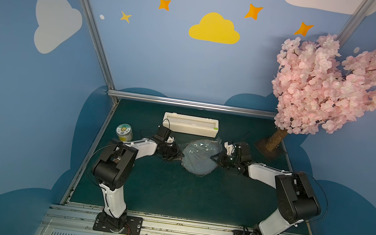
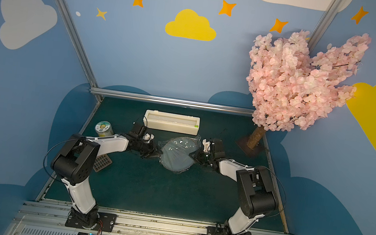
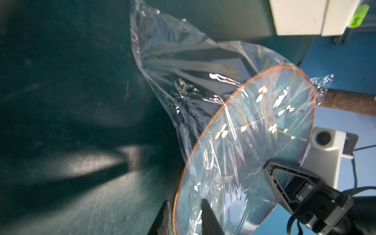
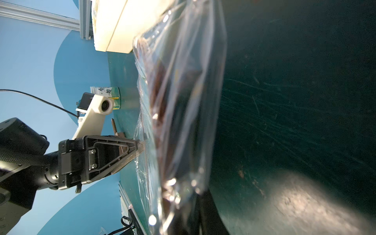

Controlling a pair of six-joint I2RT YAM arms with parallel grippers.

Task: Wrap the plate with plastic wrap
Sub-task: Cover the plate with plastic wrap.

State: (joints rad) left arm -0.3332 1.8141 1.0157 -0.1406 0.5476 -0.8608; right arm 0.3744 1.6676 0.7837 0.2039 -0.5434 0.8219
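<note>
The grey-blue plate hangs tilted above the green mat between both arms. Its brownish rim and white dots show in the left wrist view. Crinkled plastic wrap lies over its face and trails loose past the rim. My left gripper is at the plate's left edge, one finger on each side of the rim, still closing on it. My right gripper is shut on the opposite edge, a black fingertip pressing the wrapped face.
The cream dispenser box lies just behind the plate. A yellow-labelled jar stands at the left and a brown grid piece lies under the left arm. The pink blossom tree has its trunk at the back right.
</note>
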